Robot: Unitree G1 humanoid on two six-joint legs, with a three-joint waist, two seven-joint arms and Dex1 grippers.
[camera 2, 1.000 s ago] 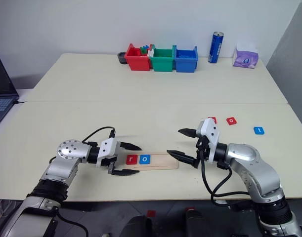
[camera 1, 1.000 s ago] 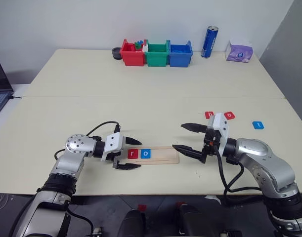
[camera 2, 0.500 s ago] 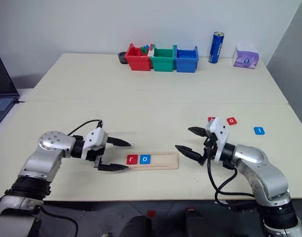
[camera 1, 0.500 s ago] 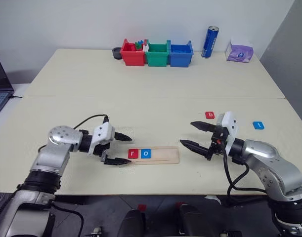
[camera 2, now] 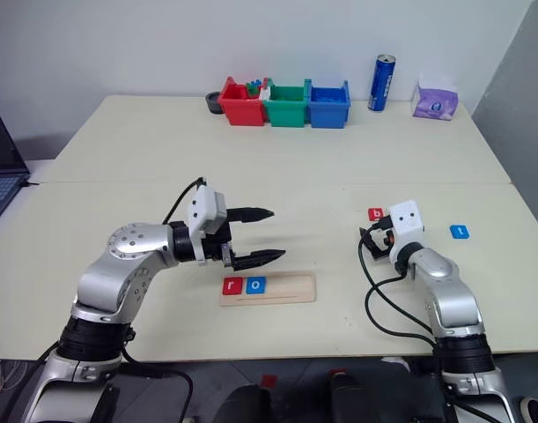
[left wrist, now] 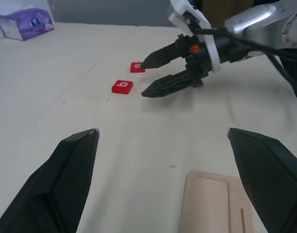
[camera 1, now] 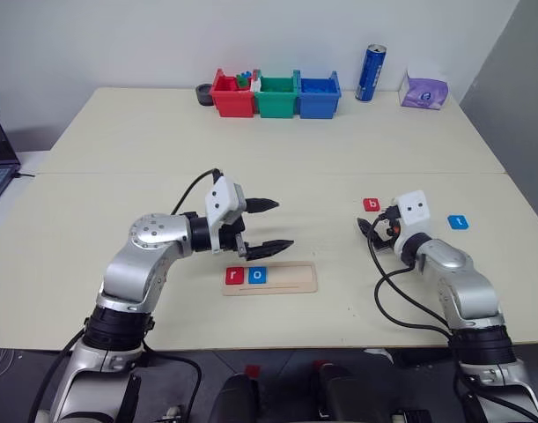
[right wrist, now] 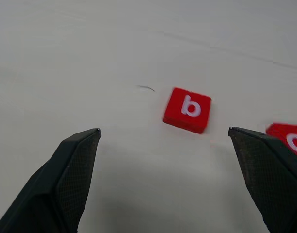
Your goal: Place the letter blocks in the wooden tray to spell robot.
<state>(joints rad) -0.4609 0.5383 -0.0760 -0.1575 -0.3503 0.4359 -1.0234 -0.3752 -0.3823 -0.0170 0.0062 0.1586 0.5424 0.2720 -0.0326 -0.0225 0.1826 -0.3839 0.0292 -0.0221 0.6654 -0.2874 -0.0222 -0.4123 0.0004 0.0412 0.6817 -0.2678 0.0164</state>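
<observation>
The wooden tray [camera 1: 269, 277] lies flat near the front edge of the bench [camera 1: 277, 132], at about 6 o'clock of the head view. Two letter blocks sit in its groove at the end nearer 9 o'clock: a red r [camera 1: 234, 276] and, close beside it, a blue o [camera 1: 257, 275]. The rest of the groove is bare wood.

The left gripper [camera 1: 270, 226] hangs above the bench just toward 12 o'clock of the tray — its two black fingers [camera 1: 261, 205] spread wide apart, grasping nothing and pointing toward 3 o'clock.

The right gripper [left wrist: 146, 77] is low over the bench at about 3 o'clock, well apart from the tray, its fingers released and spread with nothing between them. The red b [right wrist: 187, 109] lies flat on the bench just ahead of those fingers, not touched. A red o [right wrist: 287, 140] lies just beside the b. The blue t [camera 1: 459, 222] rests farther toward 3 o'clock, alone on the bench.

Along the far edge, at 12 o'clock, stand a red bin [camera 1: 233, 95], a green bin [camera 1: 277, 95] and a blue bin [camera 1: 319, 95] in a row — then a blue can [camera 1: 371, 73] standing upright and a purple tissue pack [camera 1: 423, 91] toward 1 o'clock.
</observation>
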